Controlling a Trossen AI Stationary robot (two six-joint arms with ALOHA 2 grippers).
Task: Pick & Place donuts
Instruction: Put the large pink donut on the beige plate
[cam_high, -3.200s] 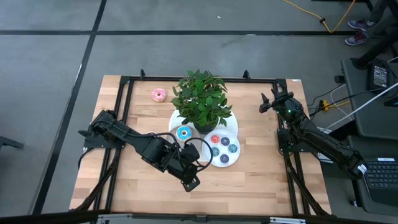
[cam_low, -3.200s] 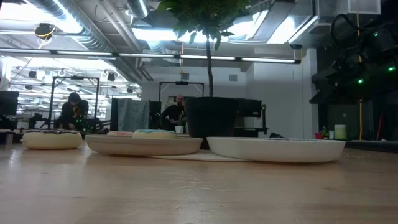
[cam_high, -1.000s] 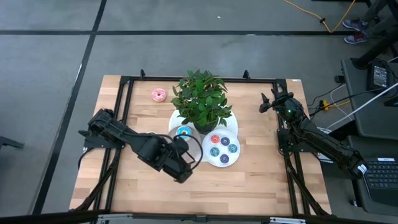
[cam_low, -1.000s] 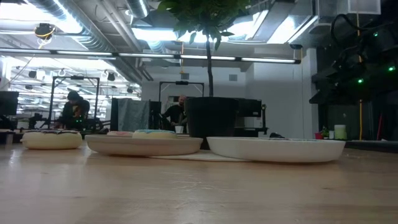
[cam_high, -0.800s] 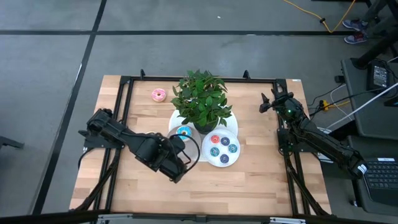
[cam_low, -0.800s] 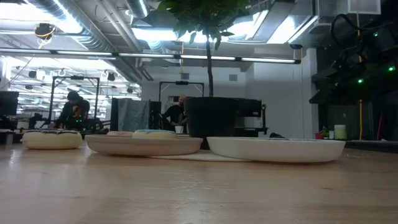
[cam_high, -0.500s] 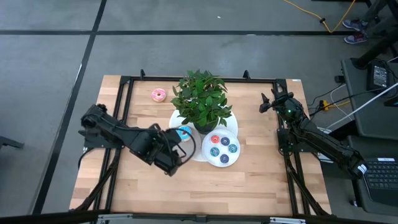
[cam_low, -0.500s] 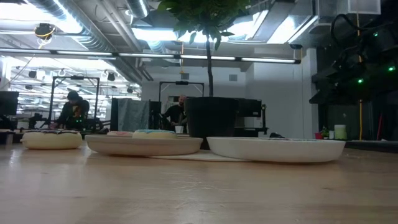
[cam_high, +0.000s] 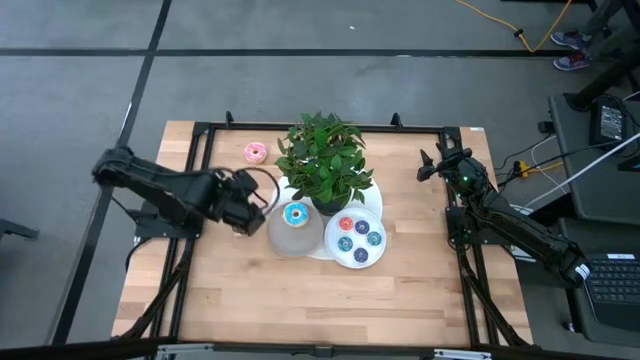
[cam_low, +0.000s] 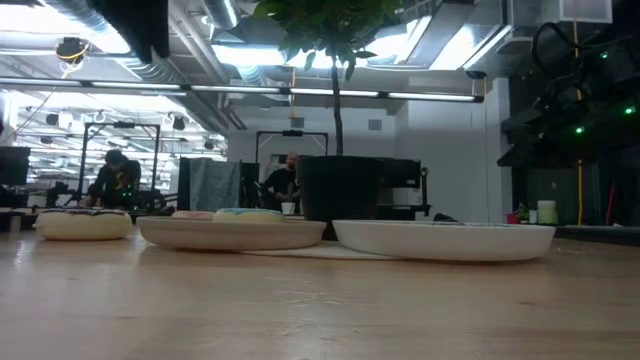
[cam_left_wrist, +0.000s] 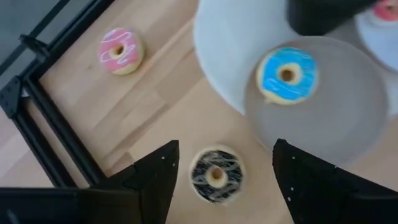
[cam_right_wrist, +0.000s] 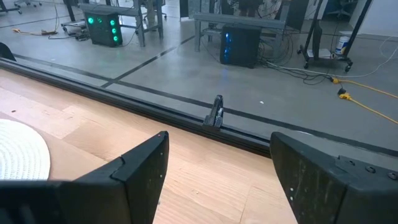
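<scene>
Reaching across the left-centre of the high view, the left gripper (cam_high: 252, 203) hangs over bare wood just left of the grey plate (cam_high: 283, 236), which carries the blue donut (cam_high: 296, 214). A pink donut (cam_high: 254, 152) lies alone on the table (cam_high: 400, 290) toward the upper left, beyond the potted plant (cam_high: 325, 160). The white plate (cam_high: 365, 258) right of centre holds five mini donuts (cam_high: 360, 233). At the right, the right gripper (cam_high: 430, 166) waits over the table's far right corner.

From table height, the low view shows both plates edge-on with a cream-sided donut (cam_low: 83, 223) at the left; the dark left gripper shows at the upper left.

Looking down through the left wrist view, the fingers (cam_left_wrist: 158, 177) stand released and empty, framing a chocolate donut (cam_left_wrist: 215, 175) at the lower centre, just off the grey plate's rim. The pink one sits upper left, the blue one upper right.

Across the right wrist view the right fingers (cam_right_wrist: 140, 168) are spread wide on nothing, facing the table edge and the room.

The step appears to be lining up on the chocolate donut; next the left arm would need to descend straight, straddle the ring, and close.
</scene>
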